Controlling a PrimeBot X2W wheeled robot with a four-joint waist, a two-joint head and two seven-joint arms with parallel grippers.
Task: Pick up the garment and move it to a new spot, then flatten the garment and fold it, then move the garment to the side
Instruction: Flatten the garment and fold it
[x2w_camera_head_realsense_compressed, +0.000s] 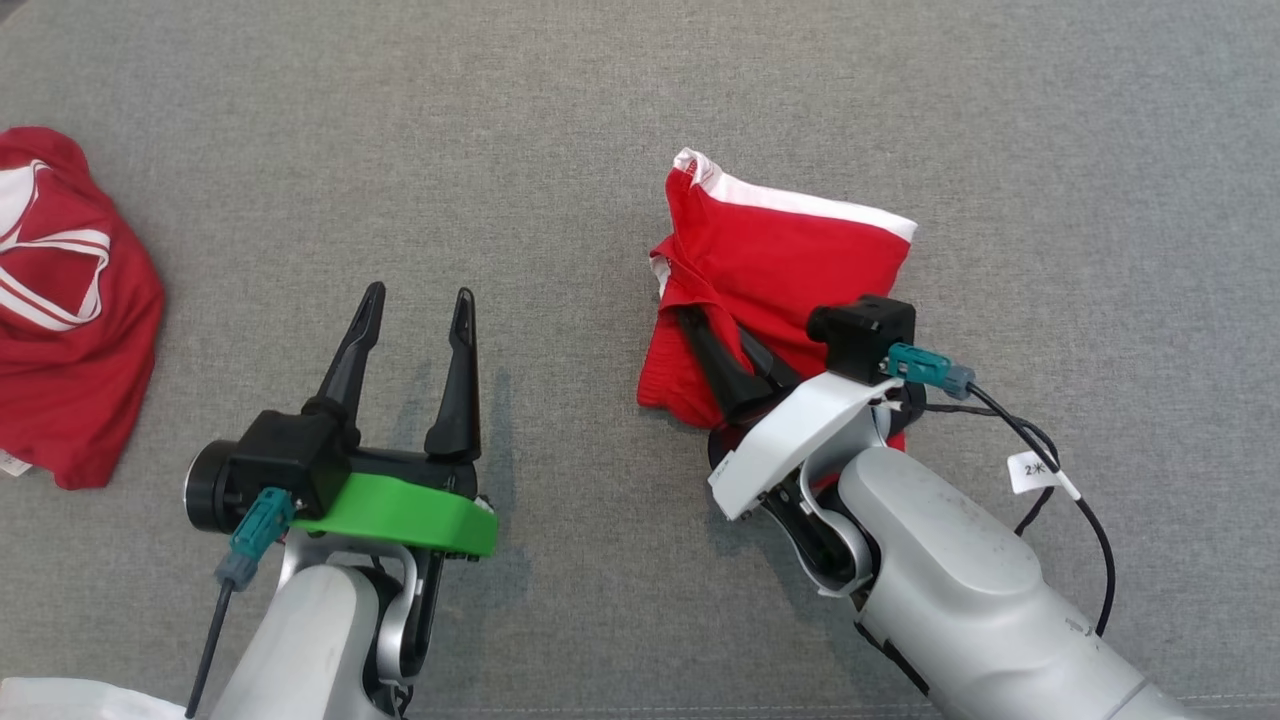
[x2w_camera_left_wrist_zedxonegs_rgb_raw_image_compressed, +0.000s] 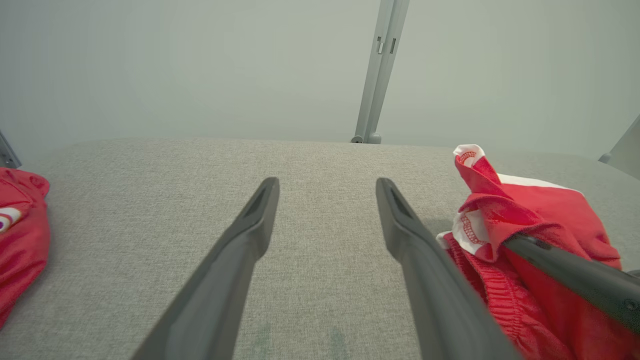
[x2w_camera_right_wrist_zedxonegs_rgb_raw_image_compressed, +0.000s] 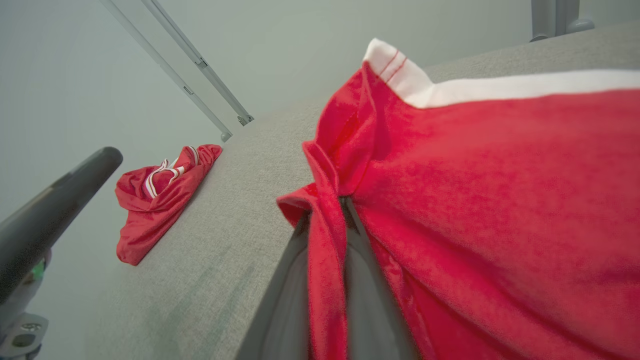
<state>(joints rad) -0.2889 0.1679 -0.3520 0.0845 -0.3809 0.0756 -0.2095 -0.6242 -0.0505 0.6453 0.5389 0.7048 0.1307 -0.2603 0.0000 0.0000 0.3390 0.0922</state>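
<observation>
Pickup step: the right gripper (x2w_camera_head_realsense_compressed: 692, 322) pinches the garment (x2w_camera_head_realsense_compressed: 790, 250) by a fold. The left gripper (x2w_camera_head_realsense_compressed: 420, 295), at its 9 o'clock, gapes empty. Next, likely a lift.

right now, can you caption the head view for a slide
Right gripper shut on a fold of the red-and-white garment, left gripper open alongside, second red garment far left.

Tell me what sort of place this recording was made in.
Probably a robotics test cell rather than a home: a grey cloth-covered table, bare pale walls with metal frame posts behind it, and a red white-trimmed garment plus a second red garment laid out.
</observation>
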